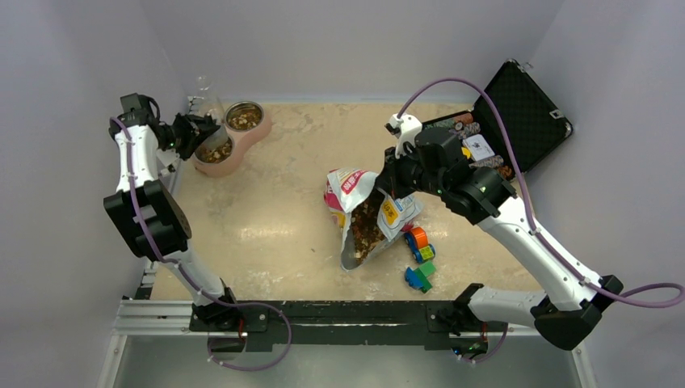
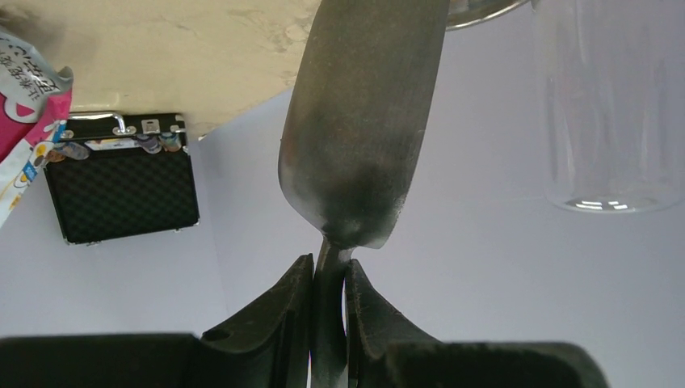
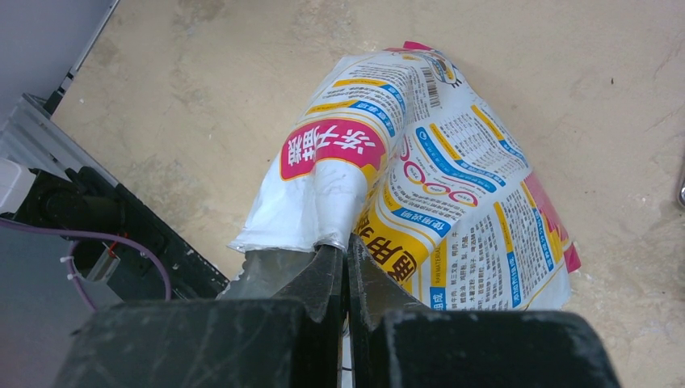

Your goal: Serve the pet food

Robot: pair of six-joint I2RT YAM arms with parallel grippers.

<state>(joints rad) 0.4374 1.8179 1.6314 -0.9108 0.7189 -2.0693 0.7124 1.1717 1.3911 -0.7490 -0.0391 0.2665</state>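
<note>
Two holds: left pincer [image 2: 327, 279] spoon [image 2: 363, 121], right pincer [image 3: 347, 259] bag [image 3: 452, 178].

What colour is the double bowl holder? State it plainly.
Salmon pink; the double bowl holder shows best in the top external view.

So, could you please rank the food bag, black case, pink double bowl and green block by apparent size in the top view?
Largest: black case and food bag, too close to separate.
Next: pink double bowl.
Smallest: green block.
</note>
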